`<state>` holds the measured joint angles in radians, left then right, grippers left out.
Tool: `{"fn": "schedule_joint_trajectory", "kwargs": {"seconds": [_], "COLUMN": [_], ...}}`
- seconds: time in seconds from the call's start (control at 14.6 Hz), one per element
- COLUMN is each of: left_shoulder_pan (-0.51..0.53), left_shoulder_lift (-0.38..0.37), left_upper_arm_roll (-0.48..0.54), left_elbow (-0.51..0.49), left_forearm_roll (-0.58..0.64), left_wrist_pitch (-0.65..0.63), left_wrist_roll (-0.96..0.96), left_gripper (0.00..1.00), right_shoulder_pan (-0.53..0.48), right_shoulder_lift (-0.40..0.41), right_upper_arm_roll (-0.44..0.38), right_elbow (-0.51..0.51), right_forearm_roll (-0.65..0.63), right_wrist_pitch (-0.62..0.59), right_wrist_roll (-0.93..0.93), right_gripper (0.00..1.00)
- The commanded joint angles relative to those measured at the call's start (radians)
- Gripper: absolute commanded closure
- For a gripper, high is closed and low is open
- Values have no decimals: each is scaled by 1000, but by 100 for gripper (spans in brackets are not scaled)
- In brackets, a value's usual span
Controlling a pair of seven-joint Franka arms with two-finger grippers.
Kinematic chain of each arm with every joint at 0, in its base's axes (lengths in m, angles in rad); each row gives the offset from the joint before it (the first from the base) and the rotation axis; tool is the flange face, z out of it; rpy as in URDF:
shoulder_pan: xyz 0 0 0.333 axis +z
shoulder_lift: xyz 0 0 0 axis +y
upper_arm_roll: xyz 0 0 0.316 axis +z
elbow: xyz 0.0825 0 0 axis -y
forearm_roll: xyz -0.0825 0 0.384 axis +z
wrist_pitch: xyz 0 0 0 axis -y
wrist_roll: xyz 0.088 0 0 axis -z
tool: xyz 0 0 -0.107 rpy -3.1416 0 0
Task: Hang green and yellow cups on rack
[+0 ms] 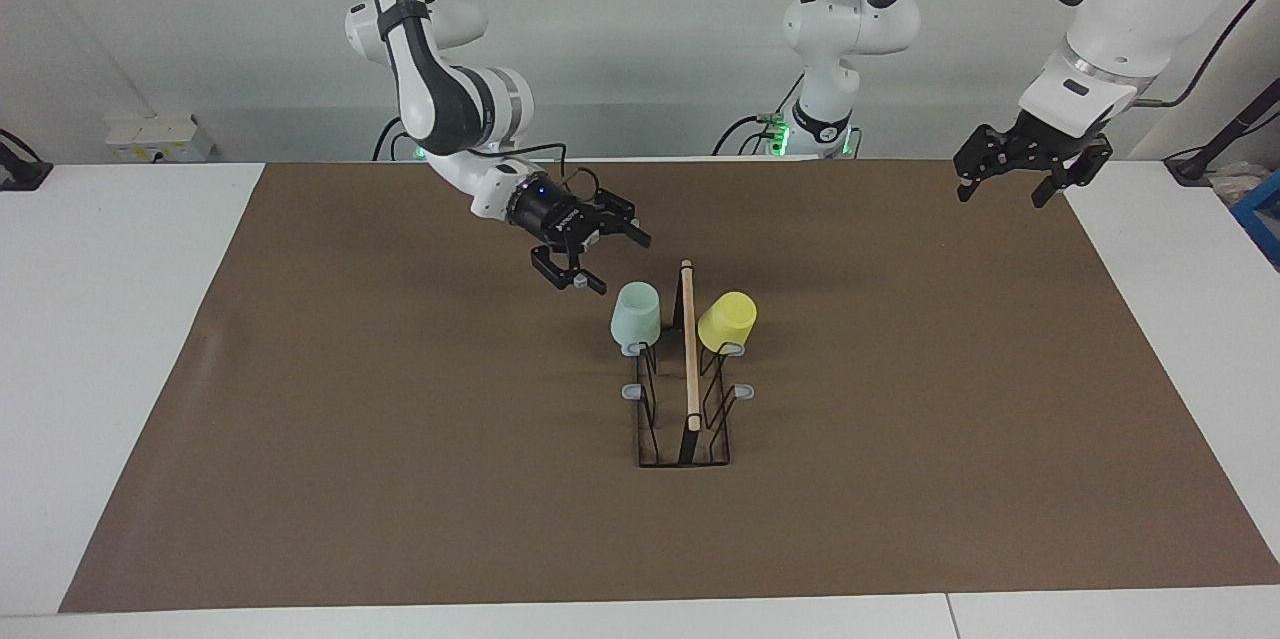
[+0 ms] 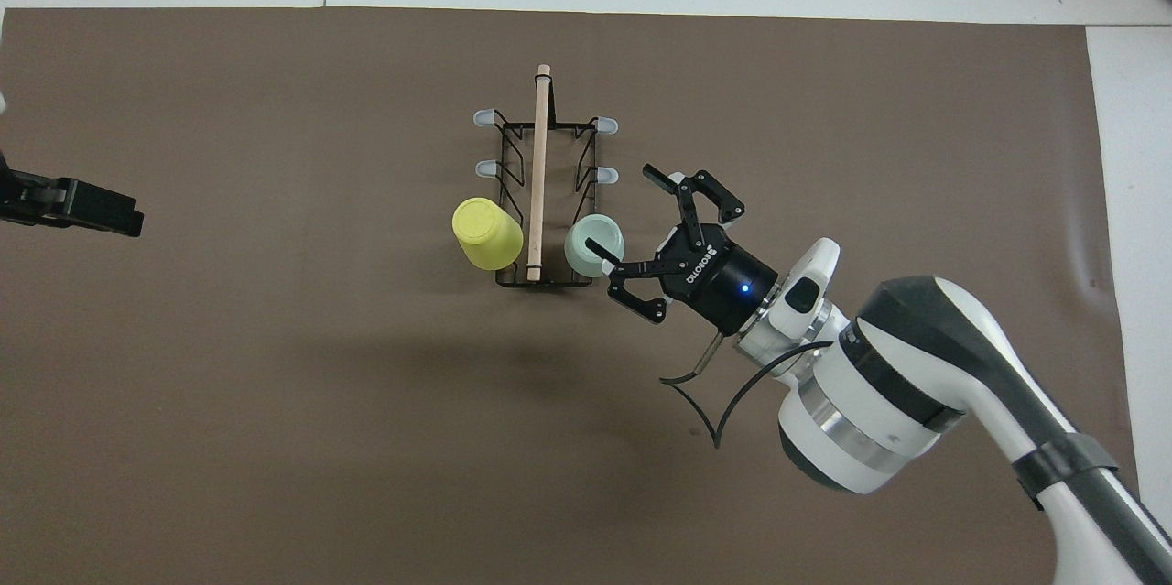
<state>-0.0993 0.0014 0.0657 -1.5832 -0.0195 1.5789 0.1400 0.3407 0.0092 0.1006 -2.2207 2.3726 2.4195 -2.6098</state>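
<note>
The right gripper (image 1: pixel 608 263) (image 2: pixel 632 223) carries the maker's name ROBOTIQ in white on its black body. Its fingers are spread wide and hold nothing; it hangs in the air just beside the mint green cup (image 1: pixel 636 315) (image 2: pixel 593 243), with a narrow gap between them in the facing view. That cup sits upside down on a peg of the rack (image 1: pixel 689 349) (image 2: pixel 540 173), at the rack's end nearer the robots. The yellow cup (image 1: pixel 727 321) (image 2: pixel 487 232) hangs tilted on the matching peg across the wooden bar. The rack stands mid-table on the brown mat (image 1: pixel 400 439) (image 2: pixel 275 429). The left gripper (image 1: pixel 1003 181) (image 2: pixel 69 205) waits, open and empty, above the mat's edge at its own end of the table.
</note>
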Motion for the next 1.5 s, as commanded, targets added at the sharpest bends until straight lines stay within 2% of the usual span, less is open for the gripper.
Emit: {"fn": "schedule_joint_trajectory", "kwargs": {"seconds": [0.0,0.14,0.27,0.62,0.82,1.03,1.23,1.44], "left_shoulder_pan": [-10,-10,-14,-11,-13,-13,-13,-13], "left_shoulder_lift": [-31,-31,-31,-31,-31,-31,-31,-31], "left_upper_arm_roll": [6,6,5,6,6,6,6,6], "left_elbow": [-31,-29,-30,-31,-31,-31,-31,-31], "left_forearm_roll": [6,6,6,6,6,6,6,6], "left_wrist_pitch": [3,4,-7,1,1,1,1,1], "left_wrist_roll": [-10,-8,-10,-10,-10,-10,-10,-10], "left_gripper": [0,0,0,0,0,0,0,0], "right_shoulder_pan": [-63,-112,-166,-383,-454,-491,-508,-493], "right_shoulder_lift": [-57,-84,-110,-110,-109,-110,-110,-114], "right_upper_arm_roll": [-4,-4,-5,-7,-7,-9,-9,-4], "right_elbow": [54,94,119,205,286,352,430,472], "right_forearm_roll": [-323,-641,-862,-1276,-1430,-1565,-1807,-2036], "right_wrist_pitch": [81,73,24,-345,-503,-603,-721,-760], "right_wrist_roll": [210,437,590,815,908,1028,1218,1381], "right_gripper": [0,0,0,0,0,0,0,0]}}
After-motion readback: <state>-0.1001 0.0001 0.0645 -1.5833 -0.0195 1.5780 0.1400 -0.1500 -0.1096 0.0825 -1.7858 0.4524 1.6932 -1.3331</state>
